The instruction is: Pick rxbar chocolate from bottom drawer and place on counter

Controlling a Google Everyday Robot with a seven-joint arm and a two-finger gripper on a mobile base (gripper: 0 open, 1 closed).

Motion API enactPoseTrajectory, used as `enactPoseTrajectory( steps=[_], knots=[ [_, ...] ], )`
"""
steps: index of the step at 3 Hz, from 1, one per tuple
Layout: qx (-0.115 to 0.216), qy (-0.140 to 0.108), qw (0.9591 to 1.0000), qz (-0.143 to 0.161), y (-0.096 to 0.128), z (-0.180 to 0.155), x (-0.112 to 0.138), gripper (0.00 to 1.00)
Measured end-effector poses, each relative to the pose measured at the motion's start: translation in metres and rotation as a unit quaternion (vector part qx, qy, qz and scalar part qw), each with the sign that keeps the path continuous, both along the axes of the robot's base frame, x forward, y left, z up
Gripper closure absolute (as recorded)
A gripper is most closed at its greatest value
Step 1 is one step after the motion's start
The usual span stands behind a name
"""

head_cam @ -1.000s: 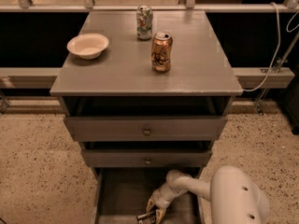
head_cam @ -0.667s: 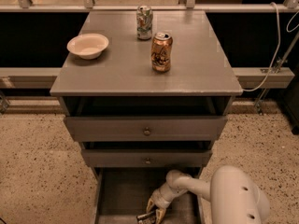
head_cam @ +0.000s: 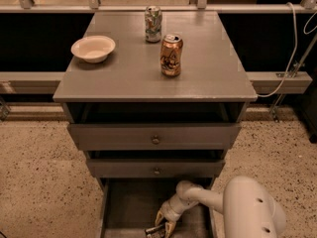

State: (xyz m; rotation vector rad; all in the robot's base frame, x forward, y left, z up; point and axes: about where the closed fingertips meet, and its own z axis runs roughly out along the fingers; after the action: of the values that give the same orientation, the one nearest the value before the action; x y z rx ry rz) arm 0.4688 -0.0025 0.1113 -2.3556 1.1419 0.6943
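Observation:
The bottom drawer (head_cam: 124, 207) is pulled open below the cabinet. My gripper (head_cam: 164, 225) reaches down into it near its front. The fingers are closed around a small dark bar with pale glints, the rxbar chocolate (head_cam: 152, 229), which lies low by the drawer floor and sticks out to the left of the fingertips. The white arm (head_cam: 203, 197) comes in from the lower right. The counter (head_cam: 208, 73) is the grey cabinet top above.
On the counter stand a copper-coloured can (head_cam: 171, 54), a green-and-white can (head_cam: 153, 24) behind it and a cream bowl (head_cam: 93, 48) at the left. Two shallower drawers with round knobs (head_cam: 155, 140) jut out slightly above the bottom drawer. A white cable (head_cam: 292, 58) hangs at the right.

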Motion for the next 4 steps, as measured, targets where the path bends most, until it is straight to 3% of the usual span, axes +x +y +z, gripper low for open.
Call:
enactPoseTrajectory(
  steps=[1,4],
  knots=[
    [0.0,0.0,1.0,0.0,0.0,0.0009,0.0,0.83],
    [0.0,0.0,1.0,0.0,0.0,0.0015,-0.0001,0.12]
  ],
)
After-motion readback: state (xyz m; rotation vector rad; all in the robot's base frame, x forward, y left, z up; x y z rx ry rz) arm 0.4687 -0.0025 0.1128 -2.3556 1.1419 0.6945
